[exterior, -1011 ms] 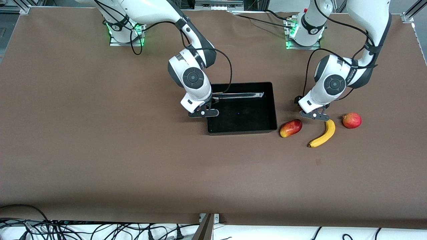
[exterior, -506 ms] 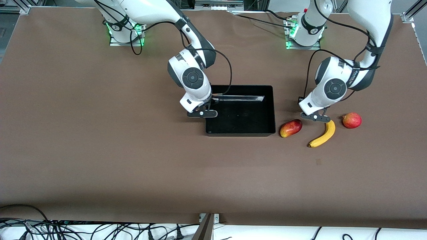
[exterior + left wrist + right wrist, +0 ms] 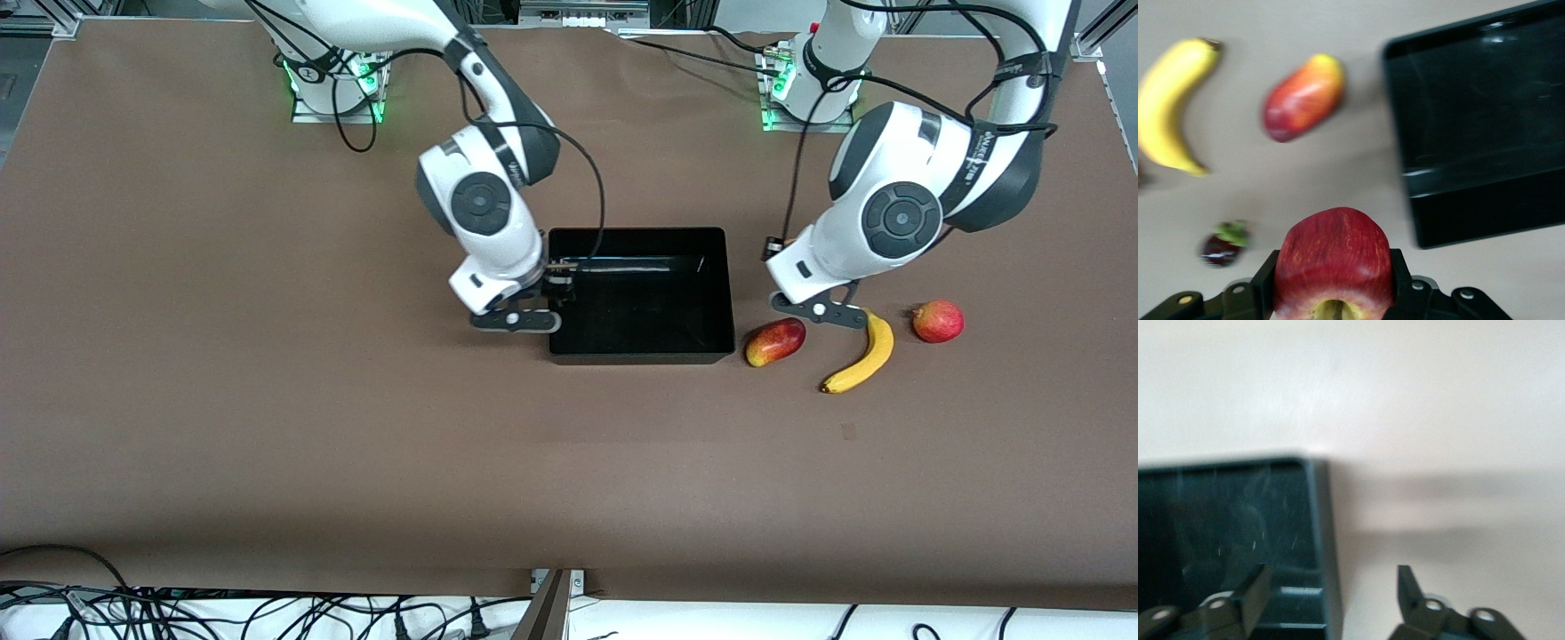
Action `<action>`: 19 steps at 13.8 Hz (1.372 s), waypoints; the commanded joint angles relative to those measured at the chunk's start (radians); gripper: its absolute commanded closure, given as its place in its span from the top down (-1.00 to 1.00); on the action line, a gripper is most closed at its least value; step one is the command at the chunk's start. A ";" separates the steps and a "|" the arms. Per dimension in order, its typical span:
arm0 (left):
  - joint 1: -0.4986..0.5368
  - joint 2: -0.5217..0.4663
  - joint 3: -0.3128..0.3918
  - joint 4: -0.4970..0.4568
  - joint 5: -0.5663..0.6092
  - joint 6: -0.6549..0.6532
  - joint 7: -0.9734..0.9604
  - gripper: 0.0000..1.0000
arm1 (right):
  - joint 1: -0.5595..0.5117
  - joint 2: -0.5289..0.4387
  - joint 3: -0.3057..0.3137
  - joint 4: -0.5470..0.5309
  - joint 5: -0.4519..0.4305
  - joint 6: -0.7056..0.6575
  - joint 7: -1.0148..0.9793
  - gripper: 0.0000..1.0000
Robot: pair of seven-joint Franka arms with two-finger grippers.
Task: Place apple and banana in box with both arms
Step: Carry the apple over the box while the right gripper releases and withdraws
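now, left gripper [image 3: 822, 309] pinching the apple [image 3: 1335, 257] over the table beside the lying banana [image 3: 862, 356]; box [image 3: 640, 358] at its nine o'clock on the front view. right gripper [image 3: 1331, 583] spread, empty, over the box's rim.

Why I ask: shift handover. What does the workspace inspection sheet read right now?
Surface: brown table cover, no spills seen.
Job's things: apple held in the left gripper; banana on the table; black box, nothing seen inside.
Clutter: mango between box and banana; round red fruit toward the left arm's end; small dark fruit on the table.
Grippers: left gripper shut on the apple, over the table beside the banana; right gripper open, astride the box wall.
Cables: black leads on both arms; tangle off the near edge.
Surroundings: metal frame at a corner.
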 commanded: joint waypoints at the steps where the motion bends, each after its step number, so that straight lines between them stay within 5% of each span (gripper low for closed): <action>1: -0.108 0.099 0.000 0.024 -0.047 0.063 -0.158 -0.52 | 0.002 -0.104 -0.100 -0.015 0.001 -0.060 -0.036 1.00; 9: -0.219 0.183 0.000 -0.129 0.000 0.359 -0.320 -0.51 | -0.012 -0.367 -0.312 -0.036 0.004 -0.459 -0.328 1.00; 12: -0.222 0.243 0.000 -0.129 0.002 0.400 -0.321 -0.47 | -0.059 -0.479 -0.312 -0.131 -0.034 -0.488 -0.377 1.00; 13: -0.222 0.261 0.000 -0.129 0.002 0.419 -0.323 -0.34 | -0.107 -0.512 -0.296 -0.156 -0.054 -0.493 -0.446 1.00; 15: -0.222 0.271 -0.002 -0.121 0.000 0.425 -0.355 0.99 | -0.289 -0.559 -0.178 -0.179 -0.061 -0.516 -0.558 1.00; 17: -0.217 0.255 -0.002 -0.114 -0.001 0.410 -0.361 1.00 | -0.501 -0.595 -0.003 -0.187 -0.114 -0.528 -0.635 1.00; 19: -0.207 0.205 -0.002 -0.083 -0.003 0.353 -0.360 1.00 | -0.607 -0.622 0.083 -0.209 -0.134 -0.528 -0.663 1.00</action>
